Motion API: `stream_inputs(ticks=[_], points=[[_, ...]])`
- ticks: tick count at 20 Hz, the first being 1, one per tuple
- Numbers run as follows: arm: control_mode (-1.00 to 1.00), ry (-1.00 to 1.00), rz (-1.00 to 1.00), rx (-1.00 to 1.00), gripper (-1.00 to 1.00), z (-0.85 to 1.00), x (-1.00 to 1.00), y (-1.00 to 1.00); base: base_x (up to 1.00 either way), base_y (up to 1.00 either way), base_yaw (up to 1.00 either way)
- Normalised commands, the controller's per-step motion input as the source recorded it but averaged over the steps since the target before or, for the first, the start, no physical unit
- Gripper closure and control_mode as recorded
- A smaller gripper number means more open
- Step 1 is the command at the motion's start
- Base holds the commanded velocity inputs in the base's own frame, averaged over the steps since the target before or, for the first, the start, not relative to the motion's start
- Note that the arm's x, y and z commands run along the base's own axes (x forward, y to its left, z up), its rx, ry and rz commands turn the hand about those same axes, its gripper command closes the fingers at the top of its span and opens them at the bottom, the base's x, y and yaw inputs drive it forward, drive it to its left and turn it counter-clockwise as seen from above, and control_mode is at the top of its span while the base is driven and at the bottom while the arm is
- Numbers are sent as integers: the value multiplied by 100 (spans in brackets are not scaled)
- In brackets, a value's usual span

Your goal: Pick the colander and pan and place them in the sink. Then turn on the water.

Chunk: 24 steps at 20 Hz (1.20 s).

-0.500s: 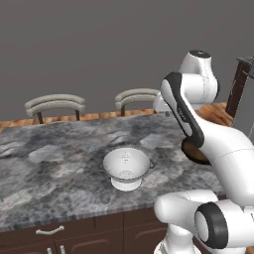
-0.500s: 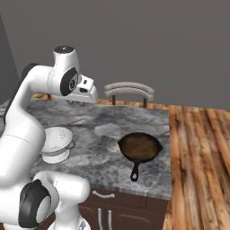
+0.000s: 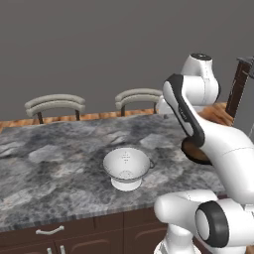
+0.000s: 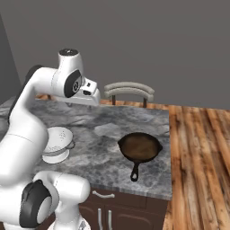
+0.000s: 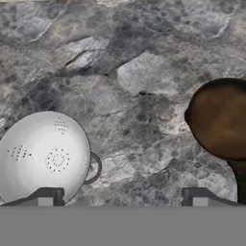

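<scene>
- One colander (image 3: 126, 167) stands upright on the grey stone counter (image 3: 59, 163); the hand view shows the drain holes in its bowl and a side handle.
- Two chairs (image 3: 54, 105) stand behind the counter in the left base view; the right base view shows one.
- The gripper (image 5: 122, 194) hangs above bare counter between the two dishes, its jaws wide apart and holding nothing.
- One pan (image 4: 139, 147) lies to the right; the right base view shows its full handle pointing to the front edge.
</scene>
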Motion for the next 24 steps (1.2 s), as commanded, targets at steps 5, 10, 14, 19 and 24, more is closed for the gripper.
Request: stream_inputs(ticks=[5,10,14,19,24], points=[[-100,0,0,-1,-100,-38,0,-44,0,0,0],[-100,-2,0,-3,-100,-41,-14,-53,0,0,0],[-100,0,0,-6,-100,-42,-22,-55,0,0,0],[-100,1,-4,-12,-100,-44,-20,-31,0,0,0],[-100,4,-4,-11,-100,-43,-12,-30,0,0,0]])
